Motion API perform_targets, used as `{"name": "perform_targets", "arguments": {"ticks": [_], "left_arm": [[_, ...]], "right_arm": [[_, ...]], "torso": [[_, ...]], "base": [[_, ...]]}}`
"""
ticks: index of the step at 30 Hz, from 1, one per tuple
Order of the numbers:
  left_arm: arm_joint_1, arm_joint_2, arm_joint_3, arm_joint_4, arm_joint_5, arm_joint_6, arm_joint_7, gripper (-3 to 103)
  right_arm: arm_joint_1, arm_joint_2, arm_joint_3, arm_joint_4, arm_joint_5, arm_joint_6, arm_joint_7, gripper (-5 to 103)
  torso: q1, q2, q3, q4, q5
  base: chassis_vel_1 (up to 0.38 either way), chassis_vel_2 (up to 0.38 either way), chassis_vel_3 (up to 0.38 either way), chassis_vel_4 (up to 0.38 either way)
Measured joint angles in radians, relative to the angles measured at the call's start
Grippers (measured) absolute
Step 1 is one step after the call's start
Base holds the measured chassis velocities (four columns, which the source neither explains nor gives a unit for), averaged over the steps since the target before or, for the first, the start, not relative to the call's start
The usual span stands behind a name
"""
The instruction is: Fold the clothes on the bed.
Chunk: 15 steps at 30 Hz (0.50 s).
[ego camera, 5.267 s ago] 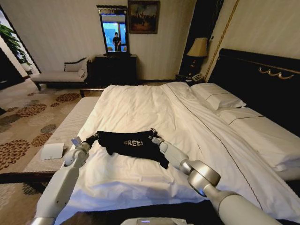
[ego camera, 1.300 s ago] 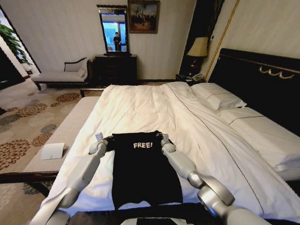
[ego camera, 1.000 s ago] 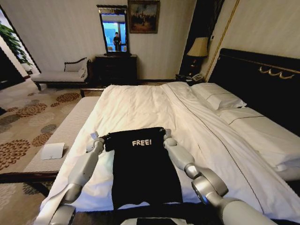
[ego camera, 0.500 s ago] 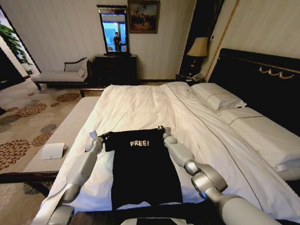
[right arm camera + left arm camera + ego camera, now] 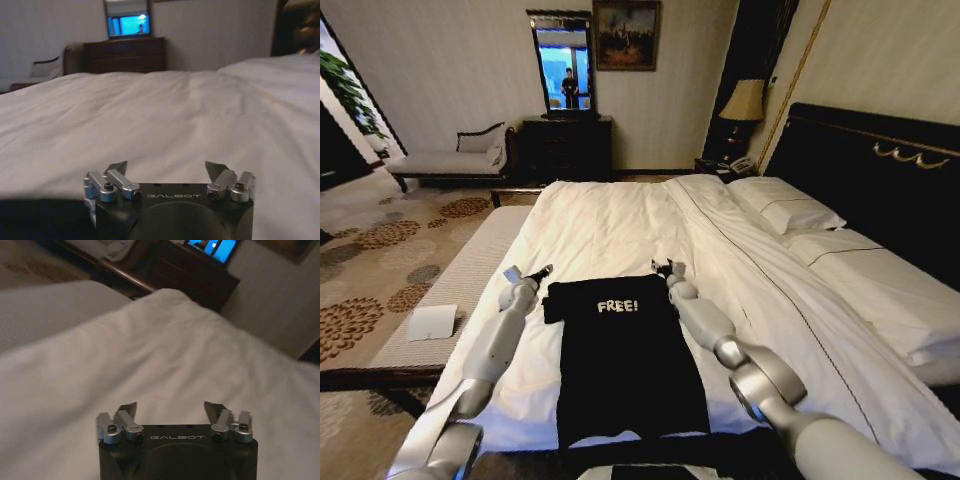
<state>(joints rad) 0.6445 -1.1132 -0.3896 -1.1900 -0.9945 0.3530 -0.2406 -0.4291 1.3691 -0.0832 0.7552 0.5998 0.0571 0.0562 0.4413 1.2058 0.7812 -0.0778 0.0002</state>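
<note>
The clothes, a black T-shirt point(image 5: 623, 360) with white "FREE!" lettering, lie flat on the bed point(image 5: 610, 225), spread lengthwise toward me with the hem near the bed's near side edge. My left gripper point(image 5: 541, 271) hovers just off the shirt's left shoulder, open with nothing between its fingers point(image 5: 126, 412). My right gripper point(image 5: 665, 267) sits just off the right shoulder, also open and empty, fingers point(image 5: 116, 167) spread over white sheet. A dark edge of the shirt point(image 5: 40, 215) shows beside the right gripper in its wrist view.
White pillows point(image 5: 785, 205) and a dark headboard point(image 5: 880, 170) lie to the right. A bench point(image 5: 450, 290) with a white card point(image 5: 430, 322) runs along the bed's left side. A dresser point(image 5: 565, 145) and chaise point(image 5: 445, 160) stand against the far wall.
Both grippers have let go of the shirt's shoulders, opened, and drawn slightly outward and forward. The shirt now rests flat on the bed.
</note>
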Motion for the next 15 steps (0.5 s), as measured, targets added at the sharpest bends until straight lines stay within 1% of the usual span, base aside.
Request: {"name": "perform_targets", "arguments": {"ticks": [1,2,3,4,5,6,7,8,9,10,12,13,15], "left_arm": [[0.084,0.043,-0.026,-0.084,0.035,0.015,0.002,81],[0.084,0.043,-0.026,-0.084,0.035,0.015,0.002,81],[0.150,0.064,-0.052,-0.143,0.057,0.015,0.012,87],[0.225,0.076,-0.086,-0.203,0.070,0.013,0.021,92],[0.265,0.079,-0.105,-0.233,0.074,0.012,0.024,97],[0.320,0.078,-0.131,-0.276,0.075,0.008,0.026,97],[0.370,0.072,-0.154,-0.324,0.074,0.001,0.028,100],[0.370,0.072,-0.154,-0.324,0.074,0.001,0.028,100],[0.396,0.065,-0.167,-0.352,0.071,-0.002,0.028,100],[0.413,0.060,-0.177,-0.372,0.068,-0.004,0.027,100],[0.486,0.039,-0.224,-0.452,0.039,-0.007,0.017,100],[0.486,0.039,-0.224,-0.452,0.039,-0.007,0.017,100],[0.540,0.025,-0.263,-0.515,0.016,-0.007,0.009,100]], "right_arm": [[-0.049,-0.029,-0.025,0.083,0.013,-0.011,0.000,93],[-0.049,-0.029,-0.025,0.083,0.013,-0.011,0.000,93],[-0.077,-0.047,-0.041,0.129,0.001,-0.016,0.000,97],[-0.093,-0.057,-0.054,0.151,-0.032,-0.018,0.002,99],[-0.100,-0.060,-0.059,0.156,-0.066,-0.017,0.004,100],[-0.108,-0.065,-0.064,0.156,-0.137,-0.005,0.007,100],[-0.118,-0.069,-0.062,0.154,-0.250,0.014,0.020,100],[-0.118,-0.069,-0.062,0.154,-0.250,0.014,0.020,100],[-0.123,-0.072,-0.061,0.149,-0.320,0.024,0.039,100],[-0.122,-0.071,-0.062,0.142,-0.356,0.028,0.051,100],[-0.103,-0.056,-0.081,0.101,-0.451,0.038,0.091,100],[-0.103,-0.056,-0.081,0.101,-0.451,0.038,0.091,100],[-0.073,-0.035,-0.098,0.045,-0.524,0.051,0.114,100]], "torso": [[0.000,0.000,0.000,0.0003,-0.0002],[0.000,0.000,0.000,0.0003,-0.0002],[0.000,0.000,0.000,0.0006,0.0000],[0.000,0.000,0.000,0.0008,-0.0001],[0.000,0.000,0.000,0.0013,-0.0003],[-0.001,0.000,0.000,0.0022,-0.0008],[-0.001,0.000,0.000,0.0023,-0.0003],[-0.001,0.000,0.000,0.0023,-0.0003],[-0.001,0.000,0.000,0.0011,0.0000],[-0.001,0.000,0.000,0.0006,-0.0002],[0.000,0.000,0.000,-0.0004,-0.0005],[0.000,0.000,0.000,-0.0004,-0.0005],[0.000,0.000,0.000,0.0004,0.0000]], "base": [[0.000,0.000,0.000,0.000],[0.000,0.000,0.000,0.000],[0.000,0.000,0.000,0.000],[0.000,0.000,0.000,0.000],[0.000,0.000,0.000,0.000],[0.000,0.000,0.000,0.000],[0.000,0.000,0.000,0.000],[0.000,0.000,0.000,0.000],[0.000,0.000,0.000,0.000],[0.000,0.000,0.000,0.000],[0.000,0.000,0.000,0.000],[0.000,0.000,0.000,0.000],[0.000,0.000,0.000,0.000]]}}
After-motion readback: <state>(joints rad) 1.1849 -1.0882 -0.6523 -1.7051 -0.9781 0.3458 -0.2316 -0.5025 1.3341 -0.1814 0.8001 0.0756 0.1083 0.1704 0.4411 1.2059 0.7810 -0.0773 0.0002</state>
